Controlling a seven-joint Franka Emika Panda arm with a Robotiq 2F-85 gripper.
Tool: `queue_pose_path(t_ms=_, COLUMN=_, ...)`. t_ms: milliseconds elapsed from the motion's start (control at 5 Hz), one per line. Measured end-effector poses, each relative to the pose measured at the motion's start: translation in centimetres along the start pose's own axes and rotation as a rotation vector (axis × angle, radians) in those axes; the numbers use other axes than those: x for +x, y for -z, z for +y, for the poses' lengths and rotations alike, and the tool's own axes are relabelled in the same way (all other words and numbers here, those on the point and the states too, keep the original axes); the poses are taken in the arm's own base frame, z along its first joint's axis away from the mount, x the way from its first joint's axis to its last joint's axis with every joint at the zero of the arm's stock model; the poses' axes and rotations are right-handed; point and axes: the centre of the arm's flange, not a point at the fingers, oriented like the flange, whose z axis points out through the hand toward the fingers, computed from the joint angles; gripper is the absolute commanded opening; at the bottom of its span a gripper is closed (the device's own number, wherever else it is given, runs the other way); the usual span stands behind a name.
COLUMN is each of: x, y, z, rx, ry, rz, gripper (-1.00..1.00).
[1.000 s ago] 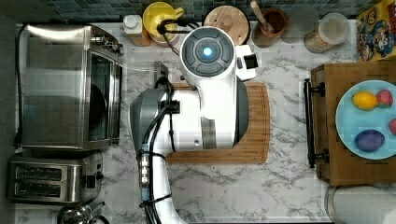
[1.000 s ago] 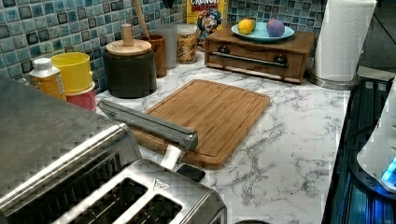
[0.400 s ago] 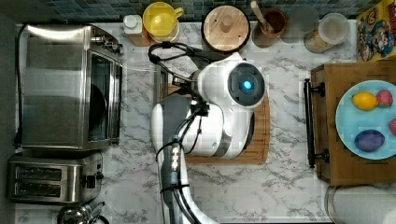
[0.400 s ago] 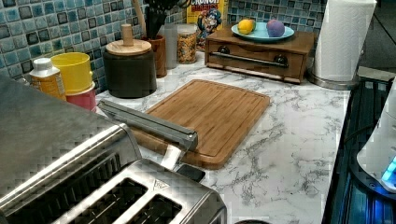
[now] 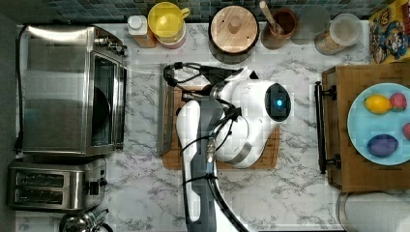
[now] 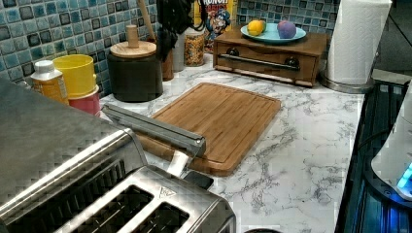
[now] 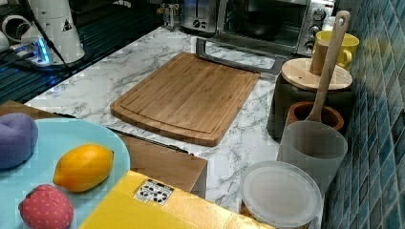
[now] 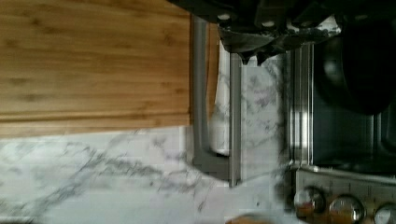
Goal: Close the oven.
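Observation:
The oven [image 5: 67, 87] is a boxy steel toaster oven at the top view's left, and its dark inside [image 8: 355, 70] is showing. Its glass door lies open and flat over the counter. The door's long bar handle [image 5: 164, 113] reaches the edge of the cutting board [image 5: 263, 154]. The handle [image 6: 155, 128] also runs across the left view and appears as a grey bar [image 8: 201, 93] in the wrist view. My arm [image 5: 241, 121] hovers over the board. My gripper [image 6: 171, 26] hangs dark above the counter's back, and in the wrist view the gripper [image 8: 254, 46] is above the door by the handle.
A two-slot toaster [image 5: 53, 186] stands beside the oven. A dark canister with a wooden lid [image 5: 234, 29], a yellow mug [image 5: 167, 21] and jars line the tiled wall. A wooden box [image 5: 338, 125] carrying a plate of fruit [image 5: 358, 125] sits at the top view's right, with a paper towel roll [image 6: 359, 41] nearby.
My arm has swung toward the top view's right over the board, and my gripper has come into the left view's back. The oven door has stayed open.

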Motion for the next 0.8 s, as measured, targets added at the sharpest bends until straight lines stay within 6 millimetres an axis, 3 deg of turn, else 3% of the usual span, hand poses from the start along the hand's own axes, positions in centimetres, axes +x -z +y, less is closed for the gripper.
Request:
queue_pose_path(t_ms=400, x=0.4, y=-5.6, z=2.9, rx=0.073, ry=-0.039, rz=0.026, gripper=-1.0)
queue_pose_path(t_ms=800, x=-0.9, y=-11.2, z=3.5, rx=0.089, ry=-0.062, rz=-0.04, gripper=-1.0)
